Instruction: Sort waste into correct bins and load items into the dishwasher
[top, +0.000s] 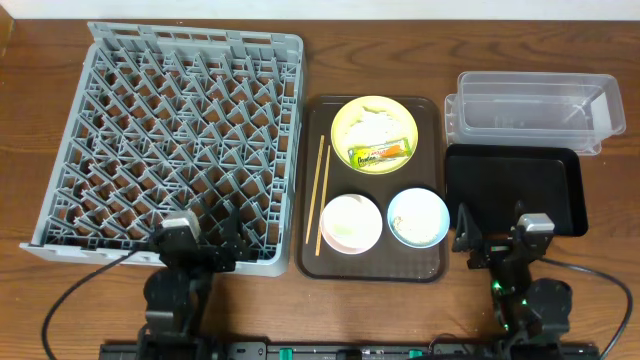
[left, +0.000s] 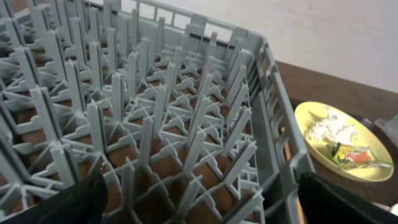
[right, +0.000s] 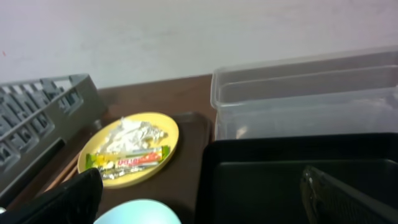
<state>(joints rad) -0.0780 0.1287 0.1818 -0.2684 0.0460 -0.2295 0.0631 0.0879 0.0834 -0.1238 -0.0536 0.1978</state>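
The grey dish rack (top: 170, 140) fills the left of the table. The brown serving tray (top: 430, 270) holds a yellow plate (top: 374, 133) with a green-and-orange wrapper (top: 381, 152) and crumpled white paper (top: 372, 125), a pink-white bowl (top: 351, 222), a light blue bowl (top: 418, 217) and chopsticks (top: 321, 190). The clear tub (top: 535, 110) and black tray (top: 515, 190) lie at the right. My left gripper (top: 203, 245) is open and empty at the rack's near edge (left: 205, 193). My right gripper (top: 495, 242) is open and empty over the black tray's near edge (right: 205, 199).
The plate with wrapper shows in the left wrist view (left: 342, 140) and the right wrist view (right: 130, 149). The clear tub (right: 305, 93) stands behind the black tray (right: 280, 174). A white wall runs behind the table's far edge. Both arm bases sit at the front edge.
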